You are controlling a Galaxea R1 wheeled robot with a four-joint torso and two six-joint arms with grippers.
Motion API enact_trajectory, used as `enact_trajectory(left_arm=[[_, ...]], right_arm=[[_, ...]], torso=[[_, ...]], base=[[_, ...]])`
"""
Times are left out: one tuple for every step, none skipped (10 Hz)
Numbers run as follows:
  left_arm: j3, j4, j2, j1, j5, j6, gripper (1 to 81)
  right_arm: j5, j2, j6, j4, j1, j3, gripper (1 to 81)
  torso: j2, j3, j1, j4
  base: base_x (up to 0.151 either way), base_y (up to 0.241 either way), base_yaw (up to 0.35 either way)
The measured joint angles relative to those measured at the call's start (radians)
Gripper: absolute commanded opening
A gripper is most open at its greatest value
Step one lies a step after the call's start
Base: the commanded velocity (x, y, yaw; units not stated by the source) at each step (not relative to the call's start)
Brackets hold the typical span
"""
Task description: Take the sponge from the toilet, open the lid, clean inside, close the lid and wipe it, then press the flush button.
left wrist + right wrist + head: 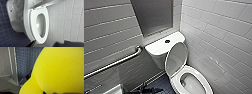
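Observation:
The white toilet (159, 48) stands in the corner, its lid (176, 58) raised and leaning back against the tank. The seat ring (197, 72) lies down around the open bowl (191, 83). A dark round flush button (167, 41) sits in the middle of the tank top. In the left wrist view the seat (33, 25) and bowl (40, 25) lie close below my left gripper (48, 45), whose dark tips stand wide apart with nothing between them. The bright yellow sponge (57, 68) looms large in the right wrist view, pinched at its middle in my right gripper (37, 84).
A metal grab bar (114, 63) runs along the tiled left wall. A white tiled wall (224, 37) stands close to the toilet's right side. The floor (10, 37) is small dark blue tiles. A white fixture's corner (114, 90) shows at the lower left.

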Motion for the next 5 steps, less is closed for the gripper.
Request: enact_trajectory(left_arm=[[0.013,0.104,-0.022,0.069,0.030,0.002,81.1],[0.020,0.199,-0.037,0.146,0.053,0.002,81.1],[0.025,0.294,-0.044,0.228,0.067,0.002,81.1],[0.025,0.375,-0.046,0.304,0.069,0.002,81.1],[0.021,0.442,-0.046,0.382,0.074,0.003,81.1]], right_arm=[[-0.001,0.000,0.000,-0.032,0.000,-0.002,1.0],[-0.001,-0.002,0.000,-0.057,0.001,-0.002,1.0],[-0.002,-0.007,0.000,-0.076,0.001,-0.002,1.0],[-0.002,-0.009,0.000,-0.090,0.001,-0.004,1.0],[-0.001,-0.010,0.000,-0.094,0.001,-0.004,1.0]], torso=[[0.000,0.000,0.000,0.000],[0.000,0.000,0.000,0.000],[0.000,0.000,0.000,0.000],[0.000,0.001,0.000,0.000],[0.000,0.001,0.000,0.000]], base=[[0.000,0.000,0.000],[0.000,0.000,0.000],[0.000,0.000,0.000],[0.000,0.000,0.000],[0.000,0.000,0.000]])
